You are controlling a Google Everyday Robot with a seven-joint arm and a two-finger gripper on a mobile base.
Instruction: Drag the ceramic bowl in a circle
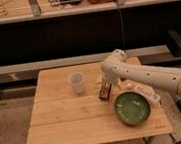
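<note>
Insp. note, single camera view.

1. Table (56,127): light wood slats, carrying a few items.
2. Ceramic bowl (132,108): green, wide and shallow. It sits upright on the table's near-right quarter as the camera sees it, close to the right and front edges. Appears empty. Round, so no long axis to speak of; any rim point serves equally.
3. Cup (77,82): small, whitish, translucent. Stands upright toward the table's far side, well apart from the bowl. Not part of the task.
4. Claw (105,91): pale-fingered, pointing down, low over the table approx. midway between cup and bowl. Released: jaws spread, nothing between them. No contact with the bowl; a strip of bare wood shows between claw and rim.
5. Arm (140,77): white, reaches in from the right of the view. Its forearm passes just behind the bowl's far-right rim.

Key relation: the bowl lies down and to the right of the claw in this view, i.e. toward the front edge and toward the robot's base. The nearest rim section is the upper-left one.

Judgement: approach stage, drag not yet begun. Next move prob. needs a short shift to that rim section. Risk: the bowl sits near the table edges, so the circle should prob. run inward, clear of the cup.
</note>
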